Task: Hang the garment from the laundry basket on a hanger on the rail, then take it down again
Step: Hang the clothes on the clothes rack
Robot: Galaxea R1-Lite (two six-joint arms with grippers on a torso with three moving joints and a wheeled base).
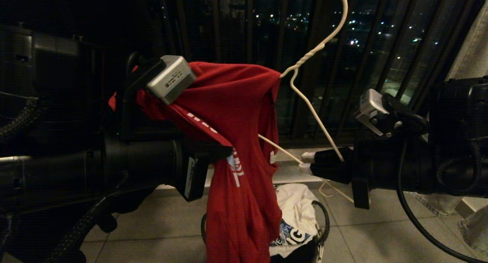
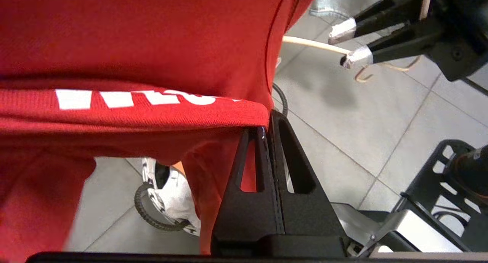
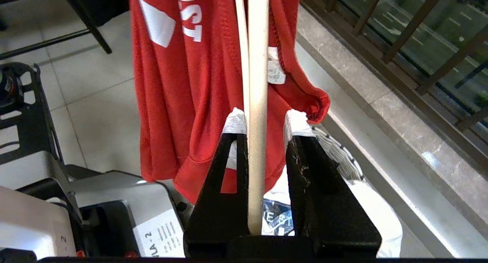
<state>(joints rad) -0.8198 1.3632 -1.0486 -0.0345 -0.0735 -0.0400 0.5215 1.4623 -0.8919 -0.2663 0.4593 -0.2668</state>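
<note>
Left gripper (image 1: 225, 150), centre-left of the head view, is clamped tight on a fold of the red short-sleeved T-shirt with white chest lettering (image 1: 236, 141), which drapes over that arm and hangs at centre frame above the small round laundry basket with black loop handles (image 1: 324, 217) on the tiled floor. Right of the shirt, the thin white wire hanger with a twisted neck (image 1: 312, 106) slants from top centre down; one end runs into the shirt. Right gripper (image 1: 307, 162), centre-right, has its taped fingertips (image 3: 295, 124) parted around the hanger's lower wire.

The garment (image 1: 236, 114) hangs above the laundry basket (image 1: 322, 221), hanger (image 1: 309, 103) to its right.
</note>
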